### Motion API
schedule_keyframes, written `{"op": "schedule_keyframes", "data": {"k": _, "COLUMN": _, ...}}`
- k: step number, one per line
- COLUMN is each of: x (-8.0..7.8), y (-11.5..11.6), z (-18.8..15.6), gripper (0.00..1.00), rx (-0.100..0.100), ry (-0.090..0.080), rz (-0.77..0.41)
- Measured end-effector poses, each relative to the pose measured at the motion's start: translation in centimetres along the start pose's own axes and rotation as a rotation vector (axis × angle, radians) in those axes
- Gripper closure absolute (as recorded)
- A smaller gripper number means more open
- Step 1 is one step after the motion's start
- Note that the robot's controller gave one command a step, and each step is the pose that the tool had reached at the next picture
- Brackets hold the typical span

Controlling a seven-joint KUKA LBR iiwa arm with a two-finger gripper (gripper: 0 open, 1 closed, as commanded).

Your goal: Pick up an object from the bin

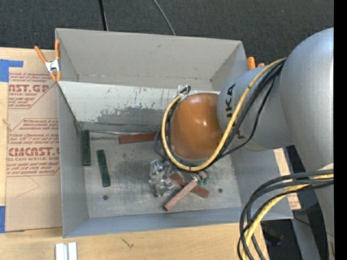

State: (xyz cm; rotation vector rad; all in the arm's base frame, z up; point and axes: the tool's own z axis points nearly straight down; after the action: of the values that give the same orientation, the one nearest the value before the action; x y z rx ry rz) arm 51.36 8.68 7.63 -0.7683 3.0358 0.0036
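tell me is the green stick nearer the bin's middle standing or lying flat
Lying flat: the green stick rests full length on the bin floor, apart from the other green stick.

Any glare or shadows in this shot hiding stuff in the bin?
Camera view: a glare spot sits on the arm's glossy orange cover; same view, the arm shades the grey metal bin floor around the gripper and the small heap of brown sticks.

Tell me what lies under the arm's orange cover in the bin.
Below the orange cover the gripper shows beside a small heap of brown sticks. What lies directly beneath is covered.
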Motion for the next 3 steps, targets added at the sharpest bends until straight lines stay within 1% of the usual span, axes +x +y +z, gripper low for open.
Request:
{"op": "schedule_keyframes", "data": {"k": 1, "x": 0.2, "y": -0.1, "z": 0.2, "gripper": 0.00, "rx": 0.001, "ry": 0.004, "rz": 0.001}}
{"op": "schedule_keyframes", "data": {"k": 2, "x": 0.2, "y": -0.1, "z": 0.3, "gripper": 0.00, "rx": 0.001, "ry": 0.003, "rz": 0.001}}
{"op": "schedule_keyframes", "data": {"k": 3, "x": 0.8, "y": -5.3, "z": 0.2, "gripper": 0.00, "rx": -0.004, "ry": -0.006, "rz": -0.047}}
